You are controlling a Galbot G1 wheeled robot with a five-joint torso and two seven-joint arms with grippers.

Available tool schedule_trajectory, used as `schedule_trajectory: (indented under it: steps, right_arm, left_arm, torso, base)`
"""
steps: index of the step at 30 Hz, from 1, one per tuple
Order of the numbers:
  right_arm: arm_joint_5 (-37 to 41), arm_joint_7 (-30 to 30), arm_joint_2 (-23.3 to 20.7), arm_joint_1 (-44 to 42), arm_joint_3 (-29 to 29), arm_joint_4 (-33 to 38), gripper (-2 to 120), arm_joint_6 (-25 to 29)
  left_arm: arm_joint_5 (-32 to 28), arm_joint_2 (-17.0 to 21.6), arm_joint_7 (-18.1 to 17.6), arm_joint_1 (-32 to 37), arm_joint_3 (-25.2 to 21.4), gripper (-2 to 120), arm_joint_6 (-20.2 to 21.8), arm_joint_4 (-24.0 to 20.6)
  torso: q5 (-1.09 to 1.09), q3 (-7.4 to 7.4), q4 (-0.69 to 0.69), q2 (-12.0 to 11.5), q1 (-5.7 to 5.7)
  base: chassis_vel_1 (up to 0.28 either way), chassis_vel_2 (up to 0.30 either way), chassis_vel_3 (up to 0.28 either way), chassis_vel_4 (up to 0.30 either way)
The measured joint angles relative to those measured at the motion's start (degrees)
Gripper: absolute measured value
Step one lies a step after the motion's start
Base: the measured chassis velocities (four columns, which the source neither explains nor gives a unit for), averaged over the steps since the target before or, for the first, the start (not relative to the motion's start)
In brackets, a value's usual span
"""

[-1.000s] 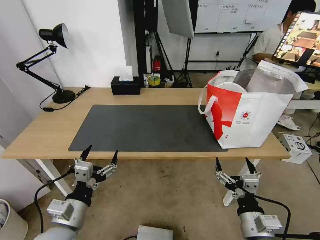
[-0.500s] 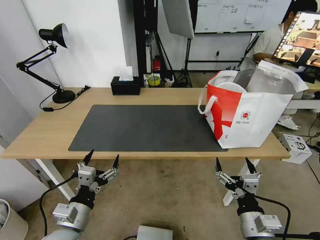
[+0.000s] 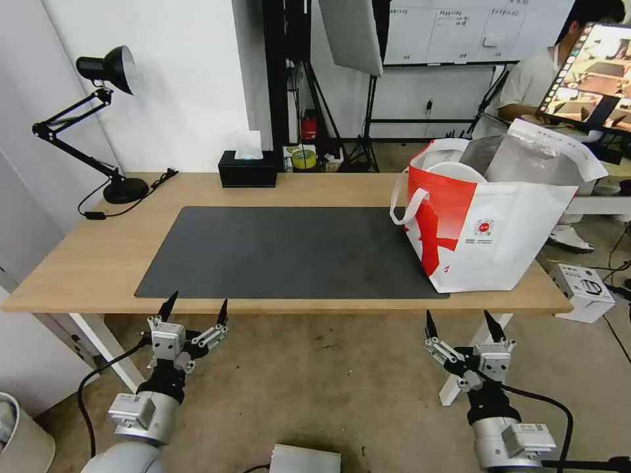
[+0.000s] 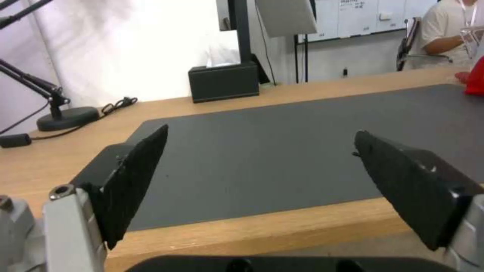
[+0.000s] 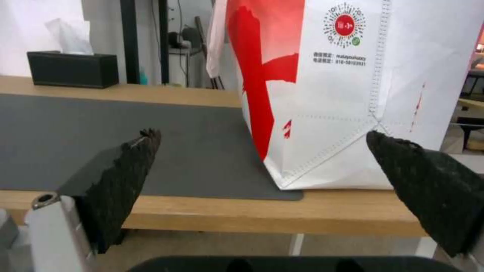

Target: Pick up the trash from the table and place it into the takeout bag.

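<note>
The long light-wood rectangular table [image 3: 309, 187] with white legs runs across the middle of the head view, a large dark grey mat [image 3: 289, 253] covering most of its centre. At the right end of the table stands the big boxy red-and-white takeout bag [image 3: 486, 223], its near corner resting on the right edge of the mat; it has white loop handles, a small red logo on its white face and silver foil lining at its open mouth. A white round rim [image 3: 457, 172] and clear plastic [image 3: 532, 157] show inside the mouth of the bag, but what they belong to cannot be told.

The left gripper [image 3: 194, 306] hangs in the lower left of the head view, below and in front of the table's near edge, over the floor. Its two black pointed fingers [image 3: 167, 305] are spread wide with nothing between them. The takeout bag lies well apart from it, up and to the right.

The right gripper [image 3: 462, 325] sits in the lower right of the head view, also below the table's front edge, fingers parted wide and empty. The bag stands above it, on the tabletop, near but not touching.

A black tissue box [image 3: 248, 172] sits at the far edge of the table, upper centre, and a black desk lamp [image 3: 108, 69] at upper left.
</note>
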Motion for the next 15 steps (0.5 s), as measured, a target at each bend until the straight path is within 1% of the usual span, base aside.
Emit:
schedule_trajectory:
  steps: [15]
  right_arm:
    - [0.0,0.0,0.0,0.0,0.0,0.0,100,0.0]
  left_arm:
    - [0.0,0.02,-0.02,0.0,0.03,100,0.08,-0.01]
  torso:
    - [0.0,0.0,0.0,0.0,0.0]
  base:
    - [0.0,0.0,0.0,0.0]
